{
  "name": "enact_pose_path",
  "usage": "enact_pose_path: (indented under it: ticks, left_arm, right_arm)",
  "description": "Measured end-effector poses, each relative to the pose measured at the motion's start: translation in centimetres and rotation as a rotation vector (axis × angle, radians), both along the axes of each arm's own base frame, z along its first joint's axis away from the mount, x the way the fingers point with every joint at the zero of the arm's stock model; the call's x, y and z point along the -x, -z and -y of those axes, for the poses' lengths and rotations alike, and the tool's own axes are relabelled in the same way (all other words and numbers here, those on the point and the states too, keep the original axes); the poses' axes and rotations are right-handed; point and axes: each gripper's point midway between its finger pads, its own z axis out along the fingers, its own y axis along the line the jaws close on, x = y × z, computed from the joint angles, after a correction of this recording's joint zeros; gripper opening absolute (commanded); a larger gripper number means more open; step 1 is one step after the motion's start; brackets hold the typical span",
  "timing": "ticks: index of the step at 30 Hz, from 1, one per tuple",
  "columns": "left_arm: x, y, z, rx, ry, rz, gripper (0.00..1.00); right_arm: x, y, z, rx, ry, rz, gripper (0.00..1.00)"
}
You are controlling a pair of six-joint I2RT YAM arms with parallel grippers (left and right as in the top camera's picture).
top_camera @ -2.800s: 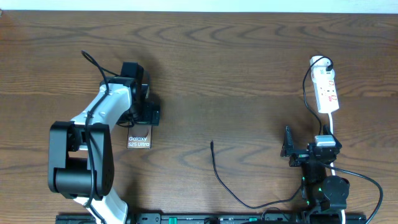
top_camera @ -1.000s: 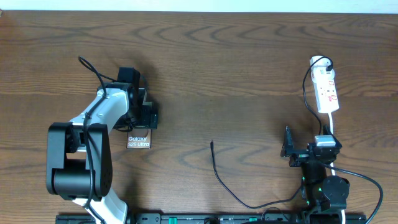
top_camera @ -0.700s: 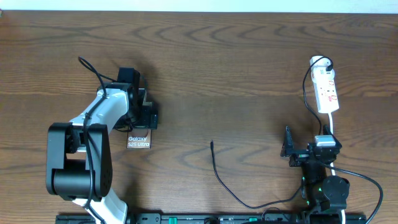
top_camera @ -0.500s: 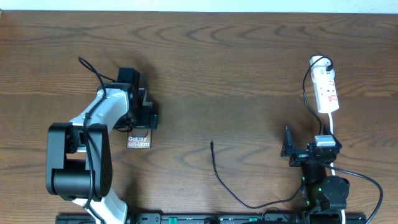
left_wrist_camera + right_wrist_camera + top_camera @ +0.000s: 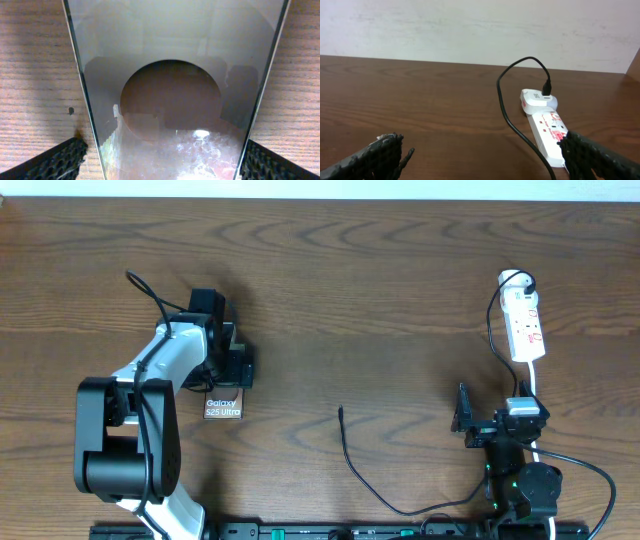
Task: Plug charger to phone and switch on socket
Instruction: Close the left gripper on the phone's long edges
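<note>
Zero movement lately, still straddles phone (image 5: pixel 223 406) with left fingers (image 5: pixel 60 159) wide, leaves right fingers (image 5: pixel 385 152) wide, charger (image 5: pixel 352 465) untouched.

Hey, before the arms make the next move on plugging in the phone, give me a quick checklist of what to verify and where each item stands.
1. Phone between left fingers: ok.
2. Left fingers clamped on phone: not ok, they are still wide open.
3. Right fingers open and empty: ok.
4. Charger tip in phone: not ok, it lies loose on the table.
5. Charger's other end in socket: ok.
6. Socket switched on: cannot tell.
</note>
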Motion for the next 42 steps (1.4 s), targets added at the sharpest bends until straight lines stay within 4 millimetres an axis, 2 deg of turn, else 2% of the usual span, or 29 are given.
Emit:
enact_pose_path:
  ticks: [10, 24, 32, 36, 40, 42]
  left_arm:
    - [0.1, 0.01, -0.01, 0.0, 0.0, -0.004, 0.86]
    - [0.12, 0.01, 0.04, 0.002, 0.0, -0.005, 0.83]
    - [0.12, -0.01, 0.04, 0.002, 0.0, -0.004, 0.76]
    - [0.12, -0.04, 0.05, 0.003, 0.0, -0.004, 0.66]
    - [0.12, -0.04, 0.05, 0.003, 0.0, -0.004, 0.35]
    - [0.11, -0.05, 0.05, 0.003, 0.0, -0.003, 0.12]
  right_arm:
    - [0.0, 0.0, 0.0, 0.0, 0.0, 0.0, 0.99]
    - [0.0, 0.0, 0.0, 0.0, 0.0, 0.0, 0.99]
    - [0.0, 0.0, 0.0, 0.0, 0.0, 0.0, 0.99]
    - [0.0, 0.0, 0.0, 0.0, 0.0, 0.0, 0.99]
    - [0.0, 0.0, 0.0, 0.0, 0.0, 0.0, 0.99]
    - [0.0, 0.0, 0.0, 0.0, 0.0, 0.0, 0.99]
